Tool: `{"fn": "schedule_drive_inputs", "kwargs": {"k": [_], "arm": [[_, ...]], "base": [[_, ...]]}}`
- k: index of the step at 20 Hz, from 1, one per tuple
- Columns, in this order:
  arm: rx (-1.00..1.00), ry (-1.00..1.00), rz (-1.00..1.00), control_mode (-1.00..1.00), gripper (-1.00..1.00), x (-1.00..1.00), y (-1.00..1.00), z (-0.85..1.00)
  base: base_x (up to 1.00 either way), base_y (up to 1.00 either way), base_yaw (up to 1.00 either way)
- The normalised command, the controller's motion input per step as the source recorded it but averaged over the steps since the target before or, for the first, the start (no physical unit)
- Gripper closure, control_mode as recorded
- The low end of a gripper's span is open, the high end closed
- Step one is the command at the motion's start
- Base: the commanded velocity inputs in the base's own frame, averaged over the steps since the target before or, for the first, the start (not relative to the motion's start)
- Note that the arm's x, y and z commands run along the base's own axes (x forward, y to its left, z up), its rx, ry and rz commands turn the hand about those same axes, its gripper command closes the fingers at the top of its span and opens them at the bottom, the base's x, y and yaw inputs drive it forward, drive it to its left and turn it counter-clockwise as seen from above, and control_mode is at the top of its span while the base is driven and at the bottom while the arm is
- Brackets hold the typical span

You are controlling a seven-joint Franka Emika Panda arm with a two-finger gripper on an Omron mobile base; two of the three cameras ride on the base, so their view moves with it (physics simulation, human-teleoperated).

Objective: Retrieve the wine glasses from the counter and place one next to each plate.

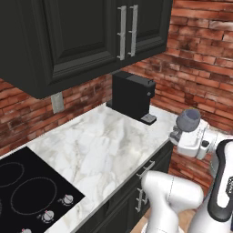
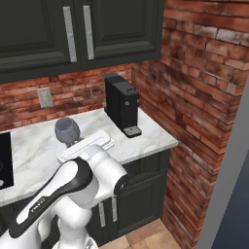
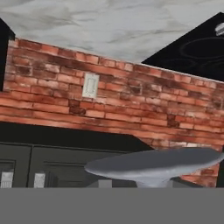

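Holding one wine glass (image 1: 188, 119) by its stem, your gripper (image 1: 185, 135) sat partly closed at the frame's right edge, clear of the counter (image 1: 104, 145). No plate appeared; you had placed neither glass, as far as visible.

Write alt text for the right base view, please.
The white robot arm holds a bluish-grey wine glass in its hand above the marble counter. A black coffee machine stands at the counter's back right near the brick wall, under dark upper cabinets, with a wall outlet to the left.
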Motion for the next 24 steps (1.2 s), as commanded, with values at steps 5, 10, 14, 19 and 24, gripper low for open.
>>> {"fn": "schedule_drive_inputs", "kwargs": {"k": [5, 10, 14, 19, 24], "arm": [[0.00, -0.04, 0.00, -1.00, 1.00, -0.51, 0.03, 0.30], [0.00, -0.15, 0.00, -1.00, 1.00, -0.39, 0.11, 0.21], [0.00, -0.06, 0.00, 1.00, 1.00, -0.32, 0.05, 0.05], [0.00, 0.00, 0.00, 1.00, 1.00, 0.00, 0.00, 0.00], [0.00, 0.00, 0.00, 1.00, 1.00, 0.00, 0.00, 0.00]], "base": [[0.00, 0.00, 0.00], [0.00, 0.00, 0.00], [-0.27, 0.14, 0.00], [-0.40, 0.82, 0.00], [-0.18, 0.93, 0.30]]}}
